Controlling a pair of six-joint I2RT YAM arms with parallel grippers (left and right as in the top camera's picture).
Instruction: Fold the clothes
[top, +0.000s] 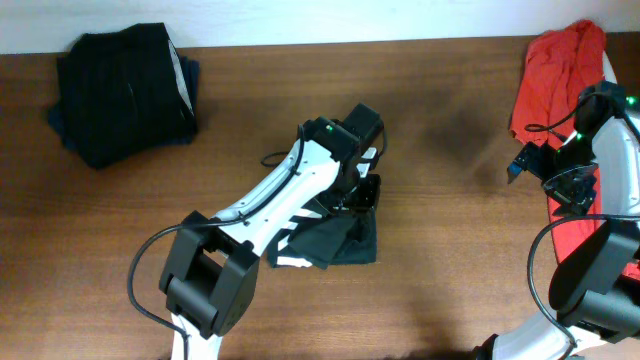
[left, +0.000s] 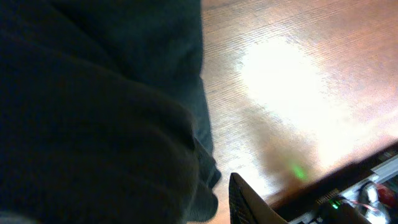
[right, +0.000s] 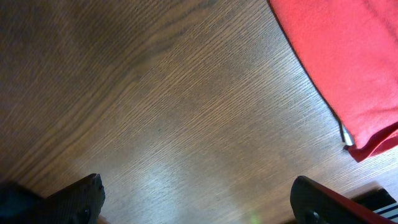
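Observation:
A dark charcoal T-shirt (top: 345, 245) lies bunched on the wooden table near the middle, with a few white stripes showing at its lower left. My left gripper (top: 365, 195) is at its upper edge. In the left wrist view (left: 214, 199) the dark cloth (left: 93, 112) fills the left side and hides one finger, and the jaws are partly open. My right gripper (top: 520, 162) is open and empty over bare table (right: 196, 193). A red shirt (top: 555, 70) lies crumpled at the far right and also shows in the right wrist view (right: 336, 56).
A stack of folded dark garments (top: 125, 90) sits at the back left corner. The table's back edge meets a white wall (top: 350, 20). The red shirt runs down the right side under my right arm.

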